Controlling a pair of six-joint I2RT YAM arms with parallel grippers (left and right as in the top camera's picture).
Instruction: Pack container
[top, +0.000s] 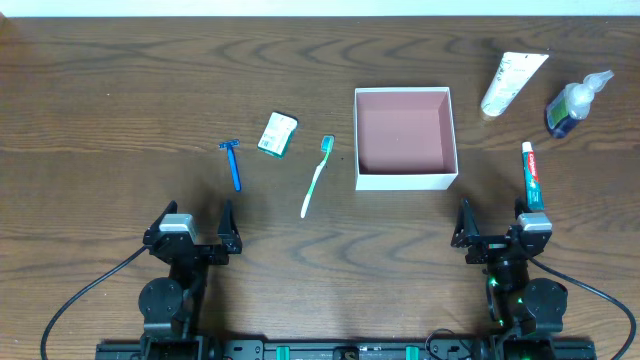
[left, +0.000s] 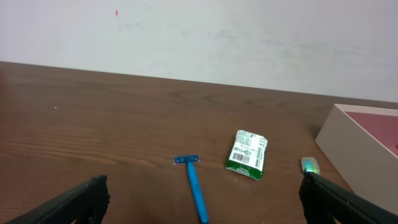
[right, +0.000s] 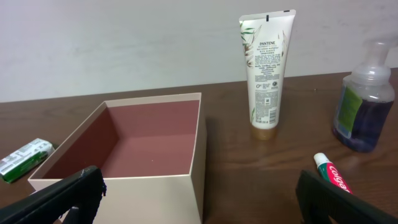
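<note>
The container, a square white box with a dusty pink inside, stands empty right of centre; the right wrist view shows it too. A blue razor, a green soap packet and a green toothbrush lie to its left. A white tube, a blue pump bottle and a toothpaste tube lie to its right. My left gripper is open and empty, near the front edge below the razor. My right gripper is open and empty, in front and to the right of the container.
The table is dark wood. A pale wall rises behind its far edge. The arm bases and cables sit along the front edge.
</note>
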